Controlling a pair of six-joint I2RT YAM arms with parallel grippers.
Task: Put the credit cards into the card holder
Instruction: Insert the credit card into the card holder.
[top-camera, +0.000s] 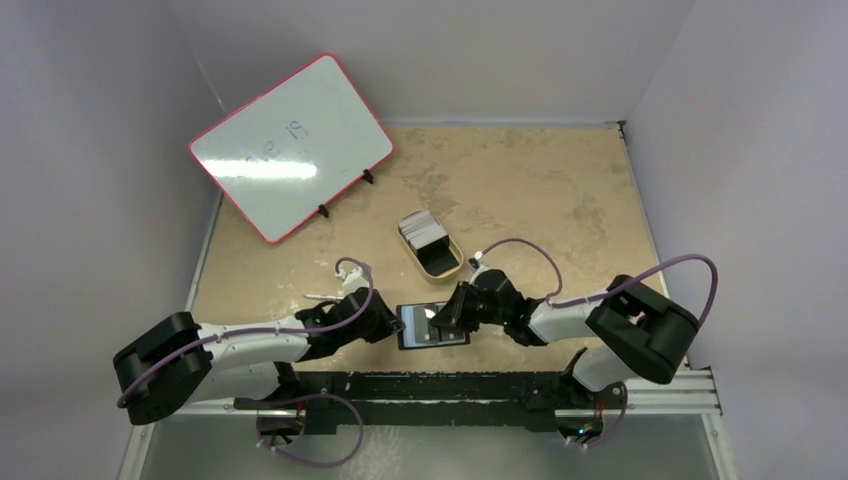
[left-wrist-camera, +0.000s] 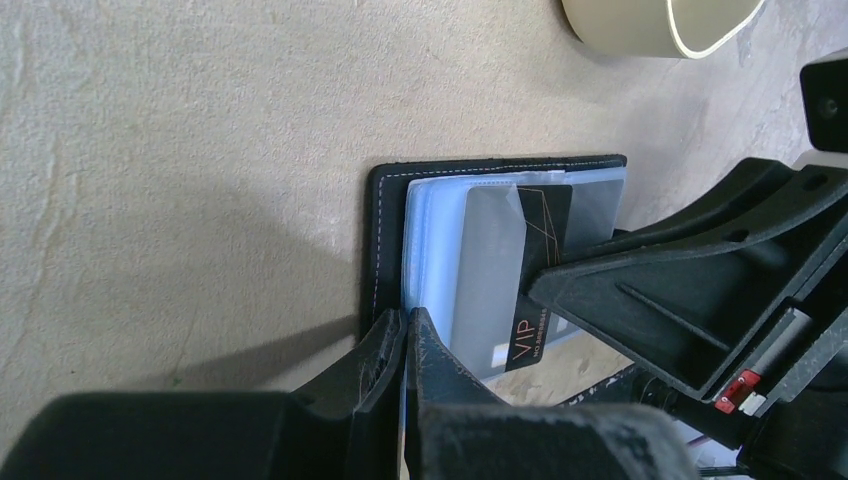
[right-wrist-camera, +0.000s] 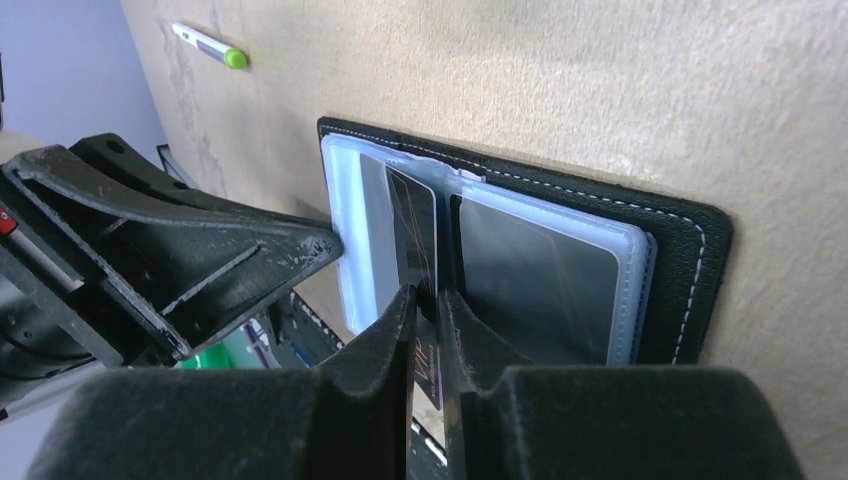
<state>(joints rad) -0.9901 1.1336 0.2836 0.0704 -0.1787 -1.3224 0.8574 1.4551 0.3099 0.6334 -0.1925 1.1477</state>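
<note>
Apparently half-sleeved card (right-wrist-camera: 412, 235), card holder (right-wrist-camera: 690, 260) edge, right pincer (right-wrist-camera: 428, 300)

The table (top-camera: 560, 200) has a mottled tan top. On it the open black card holder (top-camera: 433, 325) lies flat at six o'clock, at the near edge; the tan oval tin (top-camera: 432, 247), holding a stack of pale credit cards (top-camera: 421, 226), sits just past the middle toward twelve. A pink-framed whiteboard (top-camera: 290, 145) stands propped on small black feet at ten o'clock, and a silver pen (right-wrist-camera: 208, 45) with a green tip lies at about eight o'clock, near the left side.
</note>
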